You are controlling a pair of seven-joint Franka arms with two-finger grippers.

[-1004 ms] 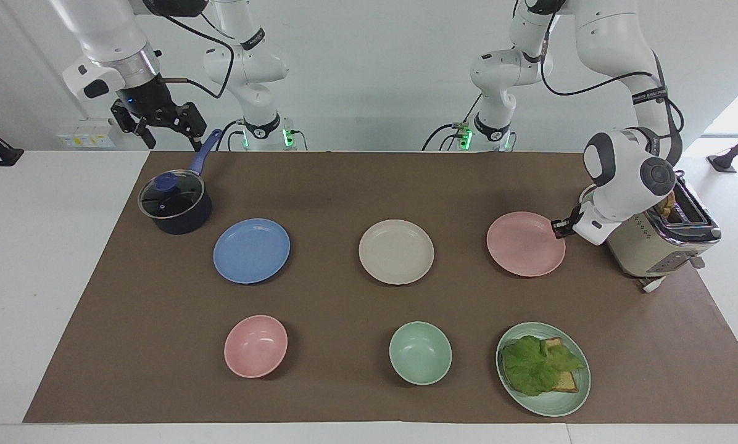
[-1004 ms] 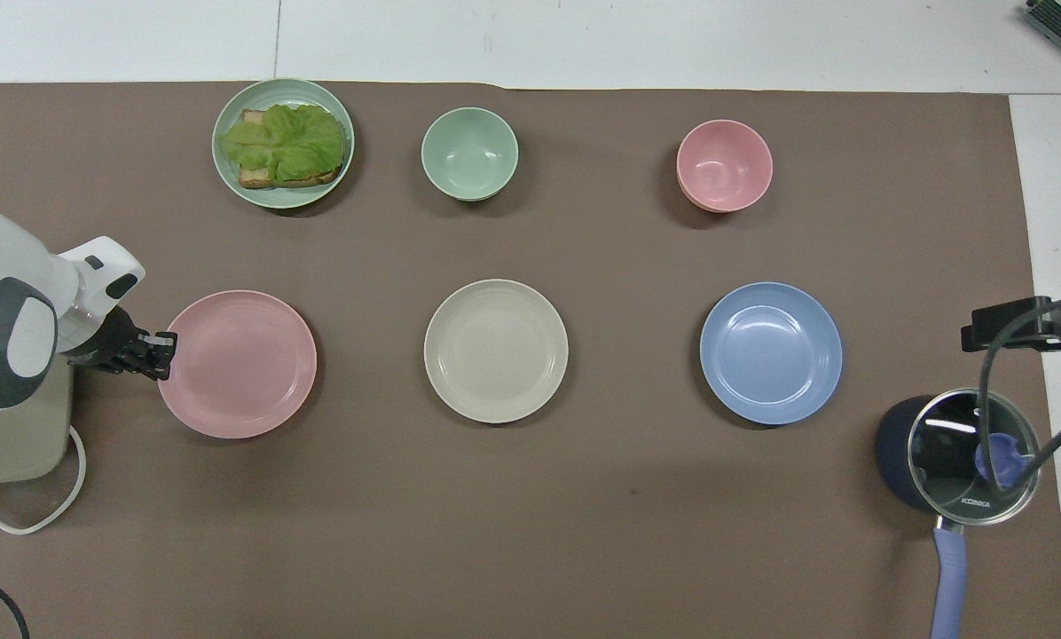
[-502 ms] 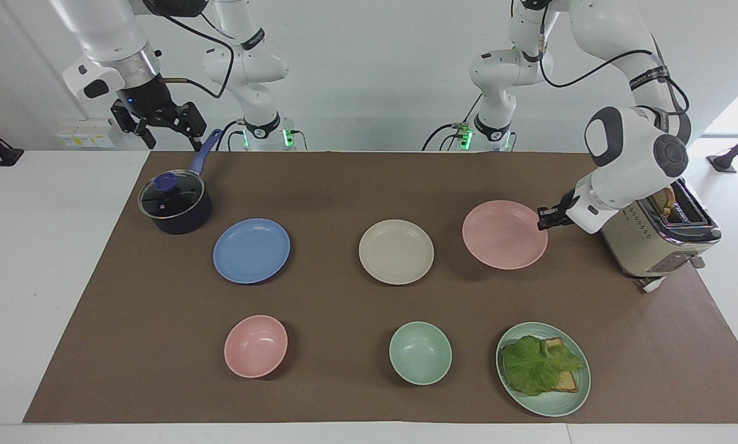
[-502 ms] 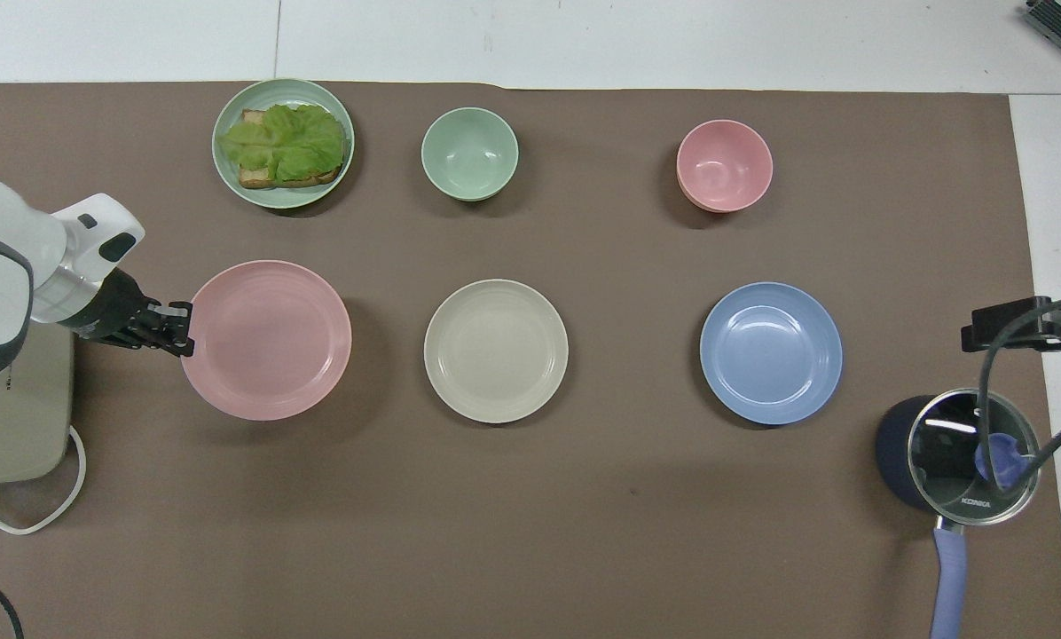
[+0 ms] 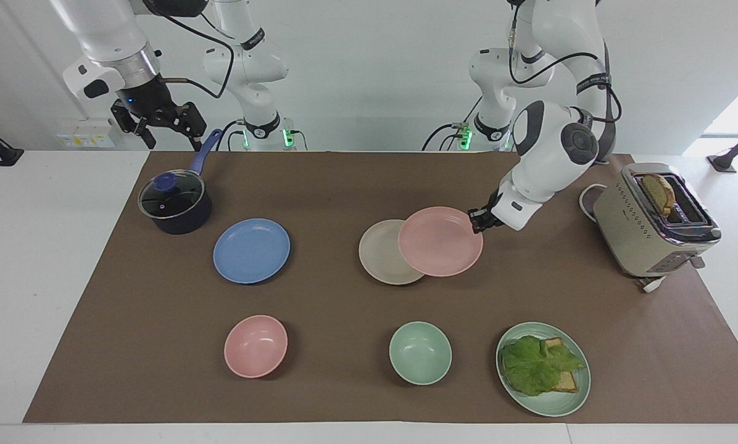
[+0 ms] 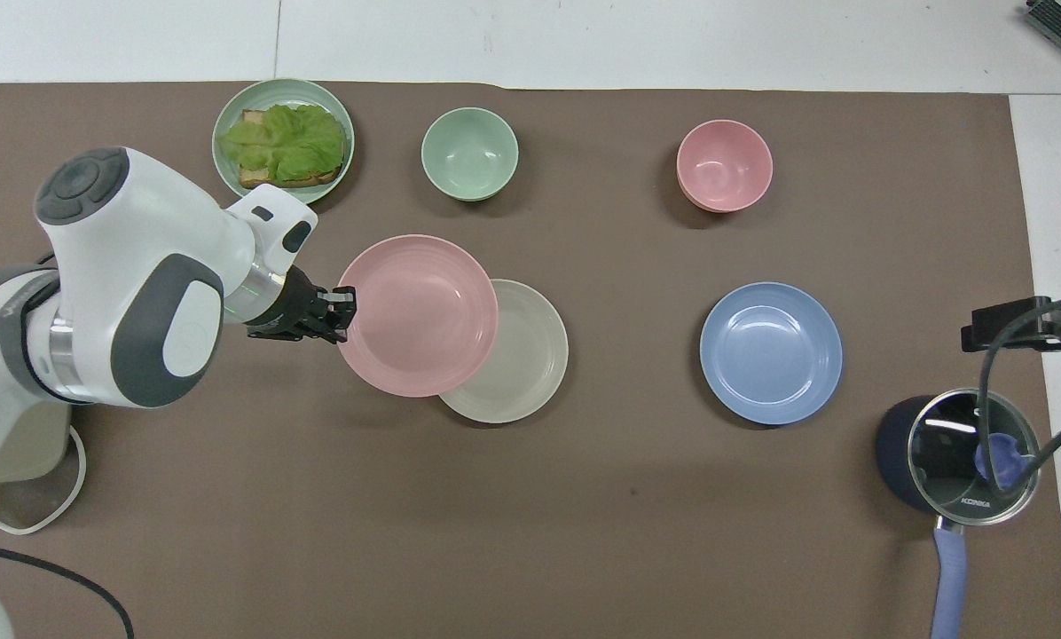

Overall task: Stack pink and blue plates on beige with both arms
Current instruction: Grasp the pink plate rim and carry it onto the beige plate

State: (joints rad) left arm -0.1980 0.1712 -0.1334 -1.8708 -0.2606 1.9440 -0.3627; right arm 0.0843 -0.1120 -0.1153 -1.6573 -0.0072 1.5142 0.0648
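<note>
Left gripper [image 5: 477, 219] pinches the pink plate [image 5: 440, 241] by its rim, held partly over the beige plate [image 5: 381, 253]. Blue plate [image 5: 251, 250] lies beside the beige plate, toward the right arm's end. Right gripper [image 5: 159, 123] waits spread above the pot [image 5: 174, 203].

1. Centre of frame: the left gripper [image 5: 477, 220] is clamped on the rim of the pink plate [image 5: 440, 241], held up and overlapping the beige plate [image 5: 382, 253].
2. Left of centre: the blue plate [image 5: 251, 250] lies flat.
3. Upper left: the right gripper [image 5: 162, 126] hangs with jaws apart above the saucepan [image 5: 174, 202].
</note>
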